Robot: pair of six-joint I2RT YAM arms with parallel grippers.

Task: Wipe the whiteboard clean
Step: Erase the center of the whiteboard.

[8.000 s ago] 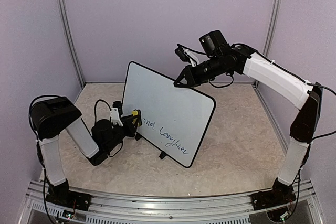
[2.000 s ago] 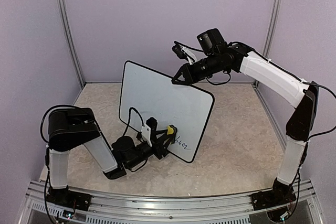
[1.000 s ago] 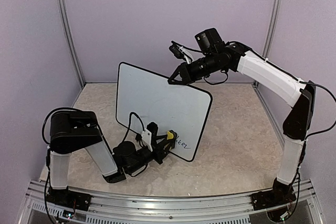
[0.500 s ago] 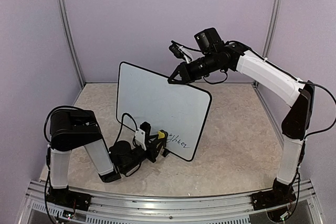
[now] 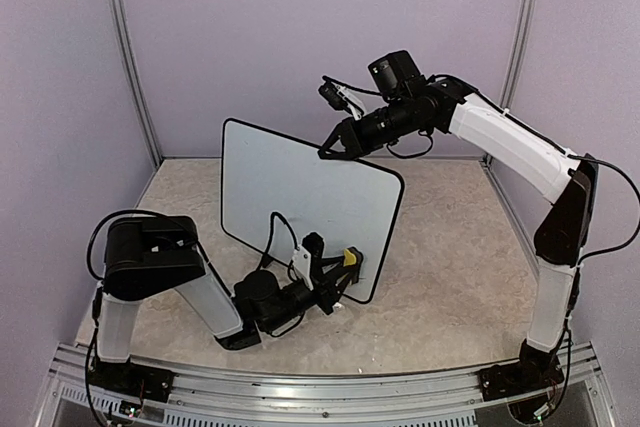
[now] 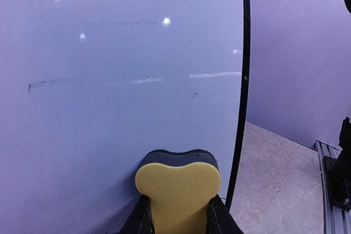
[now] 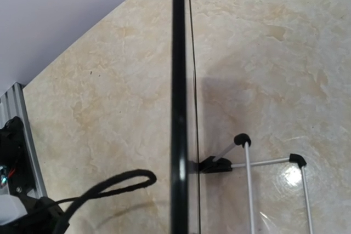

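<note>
Well, the main danger I see is at the lower right corner of the whiteboard [image 5: 300, 197], where the left gripper [image 5: 335, 272] presses a yellow eraser [image 5: 351, 258] against the white face. Its fingers [image 6: 137, 220] are clamped on the eraser from both sides. In the left wrist view the eraser sits just beside the black frame, so a stroke to that side could run off the edge and lose contact.

The board stands upright on the table [image 5: 450, 247], a little turned, and the right gripper [image 5: 328, 150] meets its top edge. The right wrist view looks straight down this edge and does not show the fingers; from above they look closed on the frame. This one pinch is what holds the board against the push — if the left arm presses too hard, I think the board may swing around it or tip backward. The thin wire stand [image 7: 247, 163] behind has small black feet, and on a smooth top they could slide.

A black cable [image 7: 109, 187] loops near the lower edge and might catch there. Also, a short grey stroke [image 6: 37, 85] and a fainter mark show on the face, easy to miss.

The table top is beige, like polished stone, with some glare. Plain lilac walls [image 5: 300, 27] close the room, with metal posts [image 5: 125, 47] in the corners and an aluminium rail [image 5: 300, 392] at the near edge.
</note>
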